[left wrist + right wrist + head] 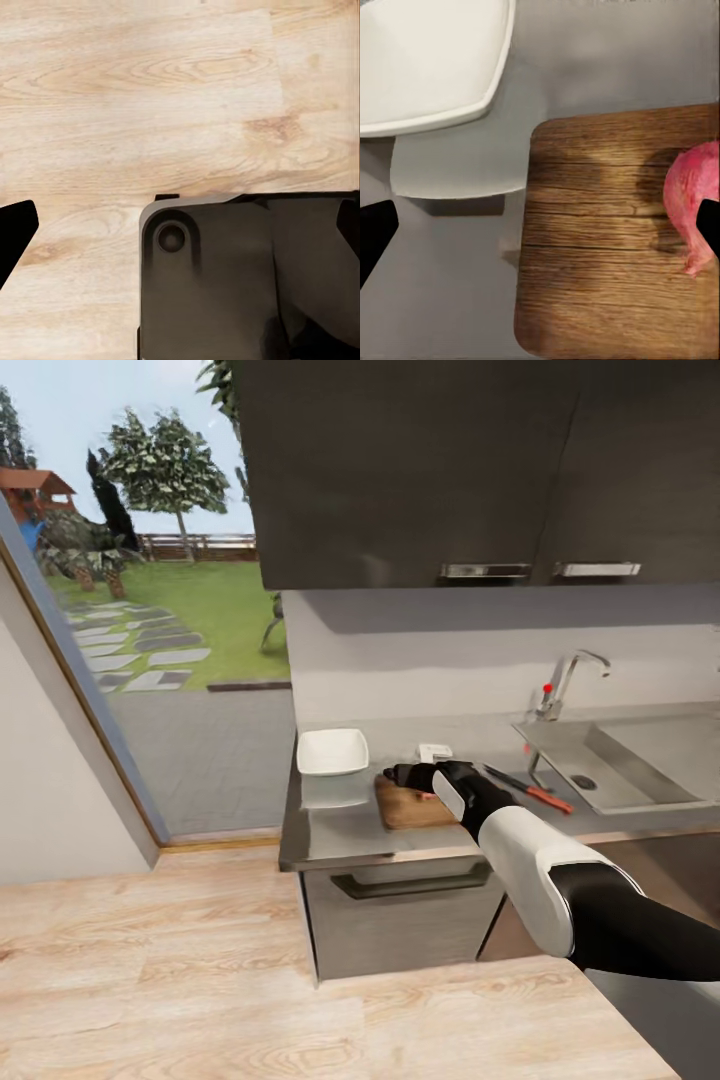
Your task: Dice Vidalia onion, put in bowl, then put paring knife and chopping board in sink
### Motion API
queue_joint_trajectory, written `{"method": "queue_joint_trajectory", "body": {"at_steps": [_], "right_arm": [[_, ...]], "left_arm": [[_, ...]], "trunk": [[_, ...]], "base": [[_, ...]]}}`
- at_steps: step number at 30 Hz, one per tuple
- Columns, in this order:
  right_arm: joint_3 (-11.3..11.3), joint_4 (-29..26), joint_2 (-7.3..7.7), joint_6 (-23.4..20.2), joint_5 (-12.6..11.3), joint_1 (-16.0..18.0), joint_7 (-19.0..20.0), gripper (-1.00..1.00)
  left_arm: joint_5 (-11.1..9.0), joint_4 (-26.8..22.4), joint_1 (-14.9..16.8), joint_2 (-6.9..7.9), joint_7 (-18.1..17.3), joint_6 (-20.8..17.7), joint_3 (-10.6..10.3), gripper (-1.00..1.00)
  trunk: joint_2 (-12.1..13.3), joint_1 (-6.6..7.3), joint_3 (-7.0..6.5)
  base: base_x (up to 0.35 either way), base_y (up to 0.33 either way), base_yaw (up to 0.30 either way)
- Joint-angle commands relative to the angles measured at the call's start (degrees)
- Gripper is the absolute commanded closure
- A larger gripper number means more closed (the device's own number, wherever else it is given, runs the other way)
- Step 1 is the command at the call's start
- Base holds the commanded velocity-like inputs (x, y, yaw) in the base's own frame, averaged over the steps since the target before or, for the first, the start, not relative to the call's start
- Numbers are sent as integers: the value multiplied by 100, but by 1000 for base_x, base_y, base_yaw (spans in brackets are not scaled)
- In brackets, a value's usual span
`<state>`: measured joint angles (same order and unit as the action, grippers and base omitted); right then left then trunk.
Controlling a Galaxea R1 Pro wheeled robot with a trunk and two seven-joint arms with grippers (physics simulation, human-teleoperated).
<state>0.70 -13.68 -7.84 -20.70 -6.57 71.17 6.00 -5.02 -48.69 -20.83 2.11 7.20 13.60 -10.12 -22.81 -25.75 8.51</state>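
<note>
Right claw [400,774] hangs spread over the chopping board [607,247] — pink onion [694,202] lying on it.

wood-plank floor [135,90] | dark robot base [247,277] with round fitting [171,238] | black claw finger [15,229] at edge

Rectangular brown wooden chopping board [607,240]: pronounced dark grain, matt finish. Shallow white squarish bowl [332,751]: smooth, faintly glossy, casting a soft reflection on the long grey metallic countertop [340,830], whose surface is smooth with a satin sheen. Grey steel sink basin [640,760] with curved chrome faucet [570,680]: polished metal. Pink onion [694,202]: smooth skin, slightly shiny. Pale wood-plank floor [150,97]: visible grain, matt. Dark grey cabinets [400,920]: smooth, matt.
</note>
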Motion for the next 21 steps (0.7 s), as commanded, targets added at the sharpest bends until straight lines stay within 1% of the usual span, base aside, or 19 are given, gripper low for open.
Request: {"method": "queue_joint_trajectory", "body": {"at_steps": [1, 21], "right_arm": [[9, -10, 2, -31, -55, 2, -2, -100], [9, -10, -7, -32, -55, 2, -2, -100]], "left_arm": [[-52, -8, 0, 9, 44, 12, -34, -100], [-52, -8, 0, 8, 44, 12, -34, -100]], "trunk": [[-11, -4, 9], [-11, -4, 6]], "base": [[0, -311, 0], [0, -317, 0]]}}
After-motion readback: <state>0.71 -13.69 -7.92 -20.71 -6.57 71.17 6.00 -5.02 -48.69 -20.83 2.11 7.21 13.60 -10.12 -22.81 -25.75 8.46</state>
